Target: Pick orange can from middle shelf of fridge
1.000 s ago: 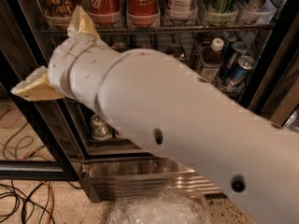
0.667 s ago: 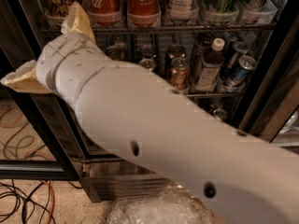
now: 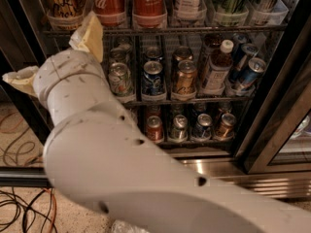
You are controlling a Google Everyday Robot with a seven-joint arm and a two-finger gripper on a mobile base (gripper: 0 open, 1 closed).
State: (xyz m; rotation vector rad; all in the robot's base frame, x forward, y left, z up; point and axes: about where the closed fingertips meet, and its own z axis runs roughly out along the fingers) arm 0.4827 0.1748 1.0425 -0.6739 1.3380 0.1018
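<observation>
The orange can [image 3: 185,79] stands at the front of the middle shelf [image 3: 160,102] of the fridge [image 3: 218,166], in its own lane with a similar can behind it. My gripper [image 3: 48,46] is at the left, in front of the fridge's left edge and well left of the orange can. Its two tan fingers [image 3: 90,33] are spread apart with nothing between them. My white arm [image 3: 112,169] fills the lower left of the view and hides the shelf's left end.
A blue can [image 3: 153,79] and a pale green can [image 3: 120,79] stand left of the orange can; a white-capped bottle [image 3: 216,67] and blue cans [image 3: 248,72] stand right of it. Coca-Cola cans [image 3: 148,4] are above. The open door frame [image 3: 277,115] is at left, cables [image 3: 19,208] on the floor.
My forearm has swung down and to the left, uncovering the cans on the middle and lower shelves. The gripper stays near the fridge's left side, still spread.
</observation>
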